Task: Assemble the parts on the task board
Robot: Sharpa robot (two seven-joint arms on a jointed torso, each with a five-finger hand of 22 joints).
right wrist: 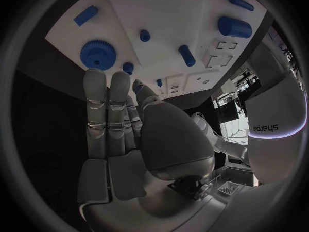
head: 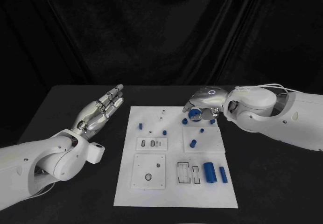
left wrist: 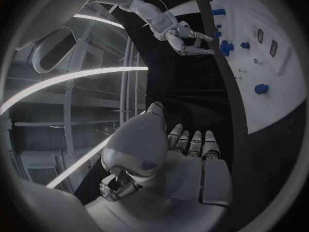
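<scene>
The white task board (head: pixel 168 186) lies in the middle of the table. A blue gear (head: pixel 196 115) sits near its far right corner, with small blue pegs (head: pixel 193 143) around it. Two blue cylinders (head: pixel 209 171) lie at the board's right side, the thinner one (head: pixel 222 174) nearest the edge. My right hand (head: pixel 202 100) hovers just above the gear, fingers partly curled and holding nothing. In the right wrist view its fingertips (right wrist: pixel 106 80) point at the gear (right wrist: pixel 97 53). My left hand (head: pixel 104 109) is held flat and empty to the left of the board.
Recessed white blocks with slots (head: pixel 149 171) occupy the board's near half, and another small one (head: pixel 152 143) sits mid-board. A lone blue peg (head: pixel 141 125) stands on the board's left part. Black table surrounds the board on all sides.
</scene>
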